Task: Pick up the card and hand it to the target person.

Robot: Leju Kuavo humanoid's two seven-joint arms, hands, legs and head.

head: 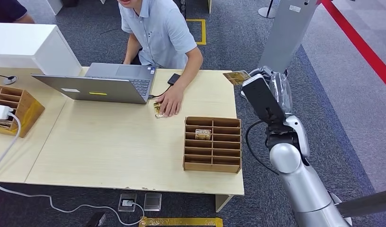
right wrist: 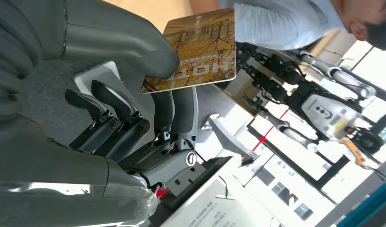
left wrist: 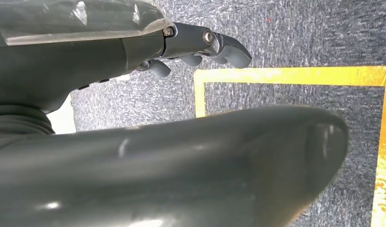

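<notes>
My right hand point(head: 262, 78) is raised off the table's right edge and pinches a card point(head: 236, 77) with an autumn-tree print. In the right wrist view the thumb presses the card point(right wrist: 199, 53) against my fingers point(right wrist: 174, 111), the card sticking out toward the person. The person point(head: 158, 28) in a light blue shirt sits at the far side of the table, one hand point(head: 170, 101) resting on another card point(head: 158, 110) on the tabletop. My left hand point(left wrist: 196, 47) hangs over grey carpet with its fingers apart and nothing in it.
A wooden card rack point(head: 213, 144) with a card point(head: 203, 134) in one slot stands near the table's right front. A grey laptop point(head: 103, 84) and a small black device cabled to it lie before the person. Another wooden box point(head: 13, 109) sits at the left. A grey pillar point(head: 288, 30) stands behind my right arm.
</notes>
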